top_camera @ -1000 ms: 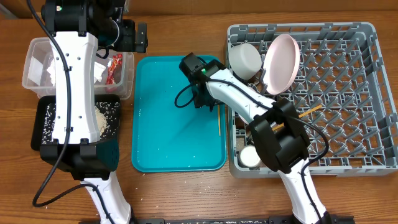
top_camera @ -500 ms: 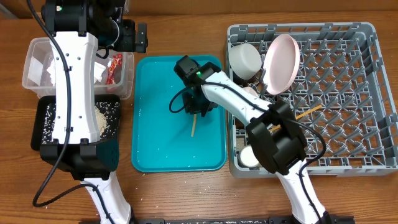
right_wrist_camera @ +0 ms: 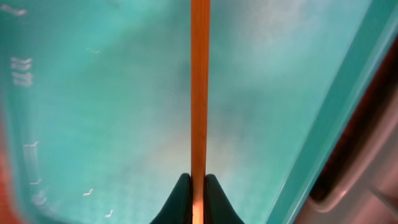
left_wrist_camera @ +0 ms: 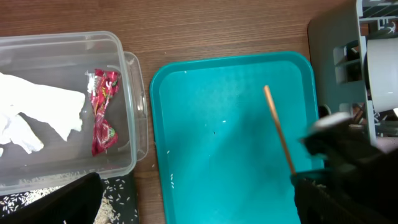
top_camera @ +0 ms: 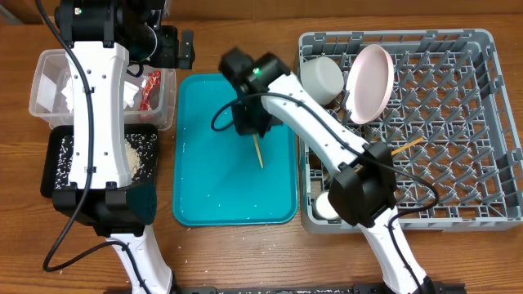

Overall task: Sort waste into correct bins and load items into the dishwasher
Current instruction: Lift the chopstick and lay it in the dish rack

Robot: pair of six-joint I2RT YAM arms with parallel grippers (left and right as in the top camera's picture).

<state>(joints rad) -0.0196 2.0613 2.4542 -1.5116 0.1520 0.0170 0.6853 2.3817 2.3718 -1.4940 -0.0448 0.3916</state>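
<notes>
We've got the right gripper [top_camera: 249, 122] clamped on one chopstick [top_camera: 258, 152] at frame centre, over the teal tray [top_camera: 200, 192]. In the wrist view the fingertips [right_wrist_camera: 182, 186] pinch it near its middle, so both ends of the stick jut out free. We can't tell if either tip touches the tray.

Risks as we judge them:
- A thin round stick held by so little can pivot or slip out.
- On the way right, a free end could snag the dish rack [top_camera: 490, 122] wall or pegs.
- It could also knock the pink plate [top_camera: 368, 82] leaning at the rack's upper left, or the bowl [top_camera: 320, 77] beside it.

The 2nd chopstick [top_camera: 406, 146] lies in the rack mid-right.

The left gripper [top_camera: 186, 50] sits upper left by the clear tub [top_camera: 37, 90]; it is open.

The tub holds tissue [left_wrist_camera: 37, 112] & the foil wrapper [left_wrist_camera: 102, 112].

Writing: none legible; the wrapper's print is too small to read.
</notes>
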